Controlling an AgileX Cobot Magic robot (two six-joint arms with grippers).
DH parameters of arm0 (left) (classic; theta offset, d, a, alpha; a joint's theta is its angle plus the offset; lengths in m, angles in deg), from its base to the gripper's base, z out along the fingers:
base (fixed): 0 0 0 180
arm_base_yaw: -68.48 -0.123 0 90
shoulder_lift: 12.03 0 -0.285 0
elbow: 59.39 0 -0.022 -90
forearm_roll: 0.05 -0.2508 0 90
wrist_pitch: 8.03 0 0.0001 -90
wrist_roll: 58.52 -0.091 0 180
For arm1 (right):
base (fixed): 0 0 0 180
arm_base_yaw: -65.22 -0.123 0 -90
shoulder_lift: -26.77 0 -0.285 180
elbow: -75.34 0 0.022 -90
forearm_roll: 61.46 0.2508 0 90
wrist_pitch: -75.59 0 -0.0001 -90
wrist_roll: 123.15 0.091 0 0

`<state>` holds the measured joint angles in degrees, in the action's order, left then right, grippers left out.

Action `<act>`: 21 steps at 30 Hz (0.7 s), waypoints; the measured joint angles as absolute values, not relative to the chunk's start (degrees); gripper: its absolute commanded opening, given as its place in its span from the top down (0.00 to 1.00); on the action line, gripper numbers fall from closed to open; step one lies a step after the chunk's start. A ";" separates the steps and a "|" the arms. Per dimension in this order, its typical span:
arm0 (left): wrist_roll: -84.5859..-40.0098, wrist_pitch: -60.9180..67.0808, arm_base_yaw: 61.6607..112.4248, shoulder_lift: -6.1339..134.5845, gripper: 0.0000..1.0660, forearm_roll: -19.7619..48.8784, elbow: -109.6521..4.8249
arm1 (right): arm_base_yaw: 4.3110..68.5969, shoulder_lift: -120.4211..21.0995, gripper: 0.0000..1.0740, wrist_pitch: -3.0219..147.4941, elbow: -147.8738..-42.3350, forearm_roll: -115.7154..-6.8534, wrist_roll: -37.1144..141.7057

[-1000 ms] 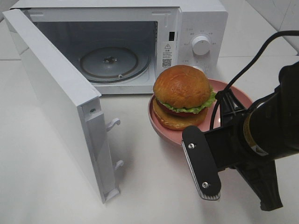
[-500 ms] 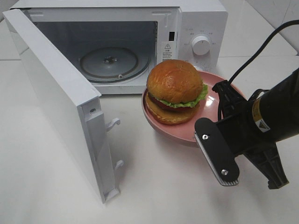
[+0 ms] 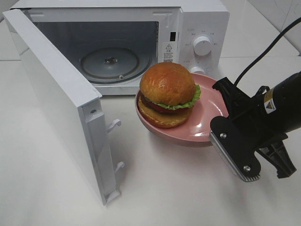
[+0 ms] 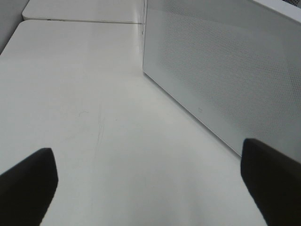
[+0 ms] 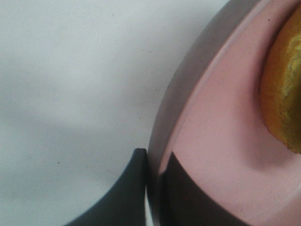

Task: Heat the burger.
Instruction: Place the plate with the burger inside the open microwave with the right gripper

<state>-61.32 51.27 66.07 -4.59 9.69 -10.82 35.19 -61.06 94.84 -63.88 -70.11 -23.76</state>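
The only writing is on the white microwave (image 3: 202, 28): a sticker (image 3: 168, 54) beside the cavity carries a warning triangle and a square code, but its print is too small to read, as are the faint marks around the dial (image 3: 202, 45). A yellow label (image 3: 269, 107) on the right arm is also unreadable. That arm reaches in low from the side, its wrist turned so one flat finger faces the high camera, and the right gripper (image 3: 220, 126) is clamped on the rim of the pink plate (image 3: 207, 113). The right wrist view shows its dark fingertips (image 5: 176, 188) pinching the rim from both faces. The burger (image 3: 167, 94) sits on the plate on the side away from this gripper, just in front of the open cavity with its glass turntable (image 3: 109, 63). The plate's rim hides the lower part of a lower knob (image 3: 197, 70). A shadow lies under the plate, so I cannot tell whether it touches the table (image 3: 164, 188). The left gripper (image 4: 150, 183) is spread wide and holds nothing; only its two fingertips show, cut off by the frame. Beyond them stands the dotted outer face of the open door (image 4: 225, 75).
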 measured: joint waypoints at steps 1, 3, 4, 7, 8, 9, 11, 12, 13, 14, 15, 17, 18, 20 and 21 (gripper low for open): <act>-61.32 51.27 66.07 -4.59 0.08 9.69 -10.82 | 35.19 -61.06 1.00 94.84 -63.88 -70.11 -23.76; -61.32 51.27 66.07 -4.59 0.08 9.69 -10.82 | 36.63 -61.18 1.00 93.29 -63.88 -66.56 -30.30; -61.32 51.27 66.07 -4.59 0.08 9.69 -10.82 | 36.63 -61.18 1.00 93.29 -63.88 -66.56 -30.30; -61.32 51.27 66.07 -4.59 0.08 9.69 -10.82 | 37.14 -61.18 1.00 92.89 -63.88 -63.58 -33.85; -61.32 51.27 66.07 -4.59 0.08 9.69 -10.82 | 37.14 -61.18 1.00 92.43 -63.88 -62.49 -34.82; -61.32 51.27 66.07 -4.59 0.08 9.69 -10.82 | 37.14 -61.18 1.00 92.43 -63.88 -62.49 -34.82; -61.32 51.27 66.07 -4.59 0.08 9.69 -10.82 | 37.14 -61.18 1.00 91.86 -63.88 -62.37 -35.34; -61.32 51.27 66.07 -4.59 0.08 9.69 -10.82 | 37.14 -61.23 1.00 90.83 -63.88 -62.26 -35.68; -61.32 51.27 66.07 -4.59 0.08 9.69 -10.82 | 37.14 -61.23 1.00 90.83 -63.88 -62.26 -35.68; -61.32 51.27 66.07 -4.59 0.08 9.69 -10.82 | 37.14 -61.23 1.00 90.03 -63.88 -62.26 -35.62; -61.32 51.27 66.07 -4.59 0.08 9.69 -10.82 | 37.14 -61.23 1.00 89.51 -63.94 -62.20 -35.62; -61.32 51.27 66.07 -4.59 0.08 9.69 -10.82 | 37.14 -61.23 1.00 89.22 -63.99 -62.20 -35.62; -61.32 51.27 66.07 -4.59 0.08 9.69 -10.82 | 37.14 -61.23 1.00 88.77 -64.05 -62.43 -35.62; -61.32 51.27 66.07 -4.59 0.08 9.69 -10.82 | 37.14 -61.23 1.00 88.77 -64.05 -62.89 -35.62; -61.32 51.27 66.07 -4.59 0.08 9.69 -10.82 | 37.14 -61.23 1.00 88.77 -64.05 -62.89 -35.62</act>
